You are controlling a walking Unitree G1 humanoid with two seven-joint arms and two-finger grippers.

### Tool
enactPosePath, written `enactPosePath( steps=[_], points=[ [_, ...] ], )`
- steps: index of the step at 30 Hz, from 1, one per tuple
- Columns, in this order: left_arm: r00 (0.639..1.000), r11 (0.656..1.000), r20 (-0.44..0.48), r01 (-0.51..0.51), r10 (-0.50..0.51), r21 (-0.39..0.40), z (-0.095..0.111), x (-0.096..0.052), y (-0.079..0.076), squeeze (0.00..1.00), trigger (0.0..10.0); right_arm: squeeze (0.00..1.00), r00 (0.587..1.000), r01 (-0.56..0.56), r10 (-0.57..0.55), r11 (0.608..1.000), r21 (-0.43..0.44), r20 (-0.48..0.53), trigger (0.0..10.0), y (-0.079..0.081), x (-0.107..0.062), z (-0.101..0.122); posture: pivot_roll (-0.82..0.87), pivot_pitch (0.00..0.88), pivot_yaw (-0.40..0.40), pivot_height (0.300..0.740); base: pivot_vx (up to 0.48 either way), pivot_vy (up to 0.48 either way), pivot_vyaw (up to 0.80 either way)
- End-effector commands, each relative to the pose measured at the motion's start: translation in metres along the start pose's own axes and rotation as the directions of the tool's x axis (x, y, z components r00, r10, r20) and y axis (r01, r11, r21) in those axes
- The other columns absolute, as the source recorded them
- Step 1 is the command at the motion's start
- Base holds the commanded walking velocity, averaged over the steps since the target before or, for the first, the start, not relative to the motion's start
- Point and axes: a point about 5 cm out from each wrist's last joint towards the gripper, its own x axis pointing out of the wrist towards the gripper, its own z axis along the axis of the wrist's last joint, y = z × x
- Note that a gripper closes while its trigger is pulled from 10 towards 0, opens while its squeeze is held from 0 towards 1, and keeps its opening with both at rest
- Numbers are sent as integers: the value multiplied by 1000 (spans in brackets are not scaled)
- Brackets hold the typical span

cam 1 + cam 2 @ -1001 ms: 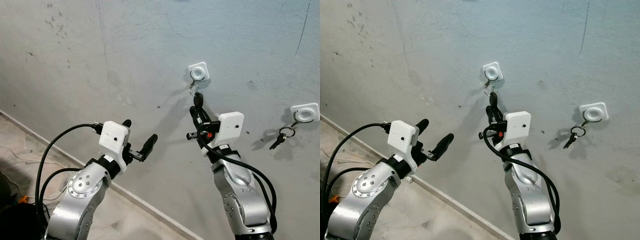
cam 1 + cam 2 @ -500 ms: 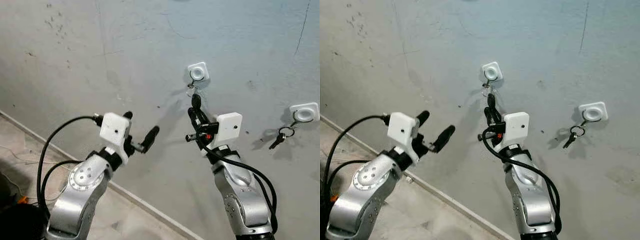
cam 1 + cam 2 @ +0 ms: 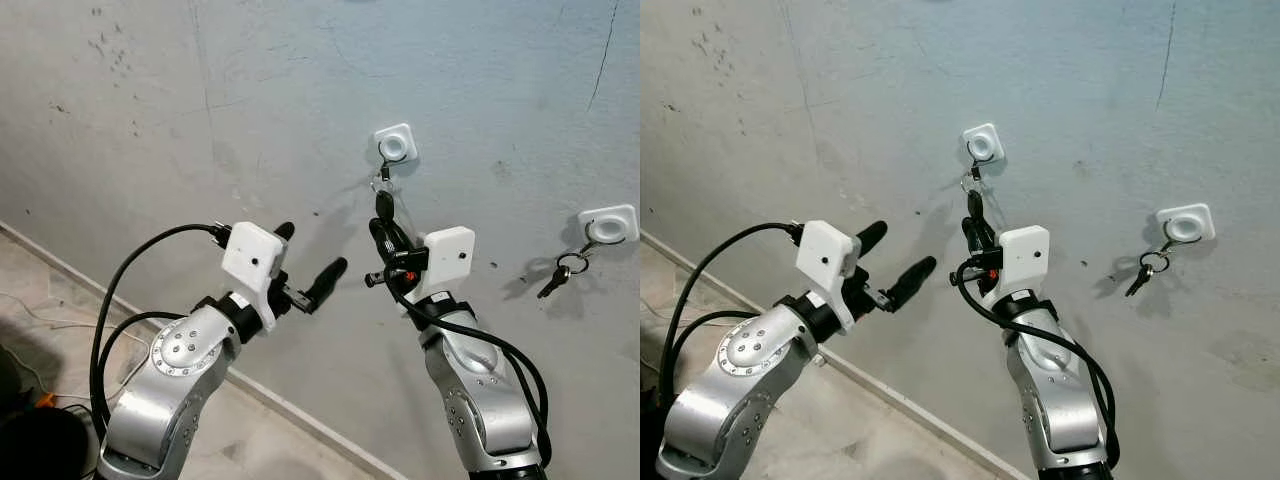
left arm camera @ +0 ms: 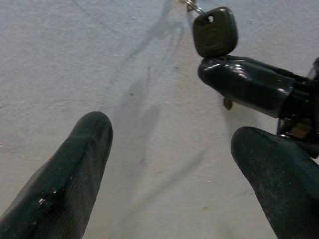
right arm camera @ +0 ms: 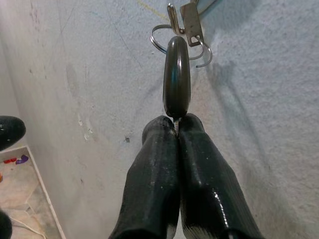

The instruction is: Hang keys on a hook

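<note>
A white square hook (image 3: 396, 144) is fixed to the grey wall. A key ring (image 3: 383, 181) hangs from its lower edge, and a black-headed key (image 3: 384, 206) dangles from the ring. My right gripper (image 3: 379, 229) is just below the hook, shut on the key's blade, as the right wrist view shows: key head (image 5: 177, 82), rings (image 5: 167, 39) and gripper (image 5: 177, 122). My left gripper (image 3: 309, 255) is open, a short way left of the right one, pointing at the wall. In the left wrist view, the key head (image 4: 215, 32) is above the right fingers (image 4: 249, 88).
A second white hook (image 3: 608, 225) to the right carries another ring of keys (image 3: 558, 275). The wall meets the floor along a skirting line (image 3: 120, 300) at lower left. Black cables (image 3: 110, 320) loop from my left arm.
My left arm has swung up and to the right, closer to the right gripper. The right gripper has shifted slightly left, still holding the key under the hook.
</note>
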Motion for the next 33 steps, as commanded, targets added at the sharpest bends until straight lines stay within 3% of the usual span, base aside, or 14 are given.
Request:
enactPosePath(
  steps=[1,2,7,12,21,27,31,33],
  points=[
    [1000,1000,10,24,-24,1,3,-1,-5,0,10000,608,1000,-3,3,1000,-3,8,10000,-1,2,1,202,0,-73,740,0,0,0],
    [1000,1000,8,25,-25,0,4,-1,-5,0,10000,1000,1000,-11,12,1000,-1,5,10000,0,1,0,202,0,-73,740,0,0,0],
    [1000,1000,5,27,-27,-1,4,-1,-4,0,10000,1000,999,-34,34,999,14,0,10000,2,-1,-1,202,0,-73,740,0,0,0],
    [999,999,-4,43,-43,-2,2,-1,-6,0,10000,1000,974,-213,212,977,3,-77,10000,19,-10,-13,198,0,-75,740,0,0,0],
    [1000,1000,-17,22,-22,-4,-4,-3,-1,0,10000,1000,969,-229,224,972,-48,-102,10000,16,-19,-18,198,0,-77,740,0,0,0],
    [999,1000,-43,-25,25,1,-14,-9,5,0,10000,1000,982,-172,163,981,-94,-98,10000,5,-28,-19,198,0,-77,740,0,0,0],
    [997,998,-54,-58,59,8,-20,-12,9,0,10000,1000,992,-81,69,990,-112,-103,10000,-8,-37,-18,185,0,-83,740,0,0,0],
    [990,992,-62,-126,127,18,-25,-14,16,0,10000,1000,995,9,-21,993,-119,-94,10000,-20,-44,-14,172,0,-84,740,0,0,0]
  ],
)
